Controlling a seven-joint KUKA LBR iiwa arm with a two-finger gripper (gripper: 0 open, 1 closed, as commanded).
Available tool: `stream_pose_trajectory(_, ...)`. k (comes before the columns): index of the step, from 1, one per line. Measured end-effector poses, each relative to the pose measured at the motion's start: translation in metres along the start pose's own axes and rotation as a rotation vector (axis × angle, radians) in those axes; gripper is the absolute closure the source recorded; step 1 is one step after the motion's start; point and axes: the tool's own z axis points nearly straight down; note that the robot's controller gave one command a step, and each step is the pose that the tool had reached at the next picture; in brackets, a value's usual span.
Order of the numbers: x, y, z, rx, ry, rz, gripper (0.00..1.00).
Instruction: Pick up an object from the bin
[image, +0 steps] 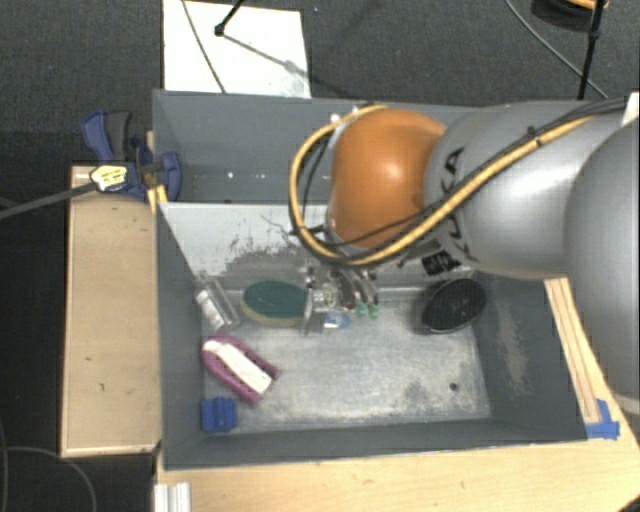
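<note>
Five loose things lie in the grey bin (400, 372), one of each kind, spread apart and not heaped. The gripper (335, 302) hangs low over the bin's middle, under the arm's (540, 200) orange cover (385, 175), and it stands at the right edge of a dark green oval disc (274, 300) that lies flat on the floor toward the back. Whether the gripper is clenched or released cannot be told, since the wrist hides much of it, and nothing can be seen held in it. Just left of the disc lies one small clear piece (213, 305), tilted along the left wall. Nearer the front left is one pink-and-white piece (238, 366), and in the front left corner sits one small blue block (218, 414). One black round thing (452, 305) lies to the right of the gripper, apart from it, half under the arm.
</note>
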Motion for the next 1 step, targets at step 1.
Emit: stream_pose_trajectory(1, 0.0075, 0.0081, -0.0745, -0.001, 0.000, -0.517, 1.00)
